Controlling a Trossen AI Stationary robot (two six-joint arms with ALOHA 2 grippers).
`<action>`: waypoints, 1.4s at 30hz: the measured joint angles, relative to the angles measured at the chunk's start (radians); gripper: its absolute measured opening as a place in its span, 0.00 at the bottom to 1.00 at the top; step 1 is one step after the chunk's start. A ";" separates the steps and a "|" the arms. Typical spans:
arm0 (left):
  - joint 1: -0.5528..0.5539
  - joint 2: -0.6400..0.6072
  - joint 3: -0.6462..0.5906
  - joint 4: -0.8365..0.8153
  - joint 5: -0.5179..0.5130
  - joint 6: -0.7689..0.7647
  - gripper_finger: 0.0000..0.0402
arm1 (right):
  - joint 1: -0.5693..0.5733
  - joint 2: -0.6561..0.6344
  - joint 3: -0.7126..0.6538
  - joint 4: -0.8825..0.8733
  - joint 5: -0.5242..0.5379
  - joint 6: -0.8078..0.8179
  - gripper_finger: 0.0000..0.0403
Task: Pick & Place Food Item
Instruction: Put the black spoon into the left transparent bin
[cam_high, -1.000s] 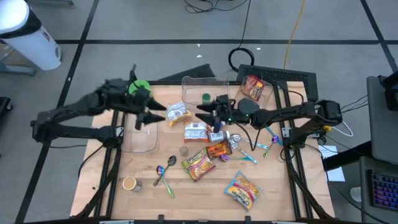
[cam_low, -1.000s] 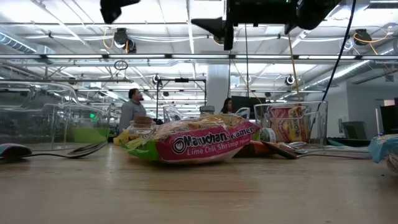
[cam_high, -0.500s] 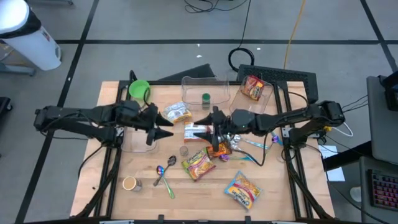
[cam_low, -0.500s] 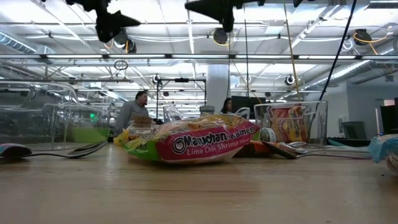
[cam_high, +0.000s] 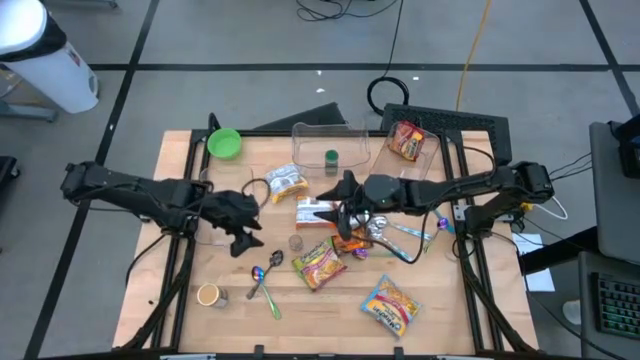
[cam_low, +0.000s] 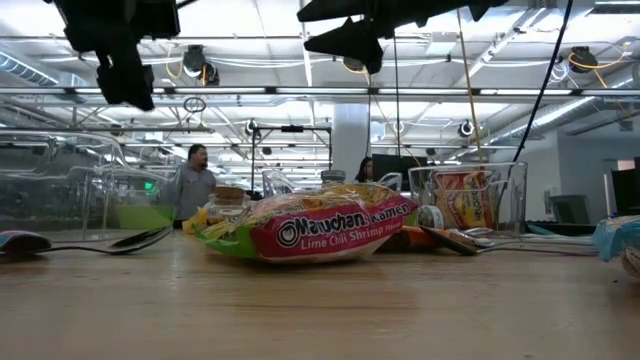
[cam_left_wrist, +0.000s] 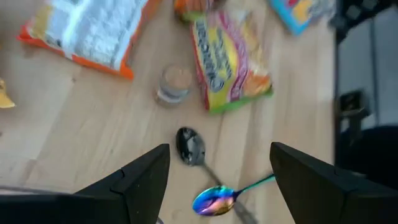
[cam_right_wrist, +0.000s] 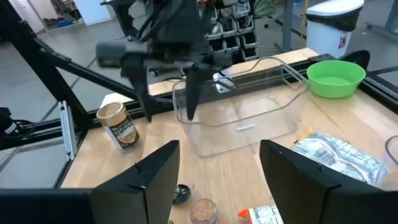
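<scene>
Several food packets lie flat at the table's middle: a pink ramen packet (cam_high: 320, 262) (cam_left_wrist: 227, 56), an orange-and-white packet (cam_high: 315, 211), a yellow-and-white one (cam_high: 287, 182) and a blue-and-yellow one (cam_high: 390, 305). My left gripper (cam_high: 245, 240) (cam_left_wrist: 219, 152) hangs open above two spoons (cam_left_wrist: 189, 146), tipped down, left of the ramen packet and touching nothing. My right gripper (cam_high: 322, 210) (cam_right_wrist: 217, 149) is open too, held about level high over the orange-and-white packet, pointing toward the table's left.
A clear bin (cam_high: 222, 228) (cam_right_wrist: 249, 118) stands under the left arm, a green bowl (cam_high: 224, 143) at the far left. Two more clear bins (cam_high: 330, 145) (cam_high: 407, 140) stand at the far edge. A small jar (cam_high: 297, 243) and a can (cam_high: 208, 294) stand near the spoons.
My left gripper has swung from beside the green bowl toward the table's near edge and gone down, tipping its fingers downward, and now hangs over the spoons. My right gripper has shifted a little toward the near edge. No food packet has moved.
</scene>
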 joint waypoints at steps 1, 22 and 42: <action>-0.001 0.021 0.000 0.000 0.000 0.018 0.70 | -0.002 0.000 0.000 0.004 0.000 0.000 0.53; 0.008 0.411 0.000 0.154 0.009 0.213 0.70 | -0.021 0.000 0.000 0.125 0.150 -0.032 0.53; -0.001 0.548 0.000 0.249 0.053 0.257 0.70 | -0.049 0.000 -0.001 0.283 0.145 -0.056 0.53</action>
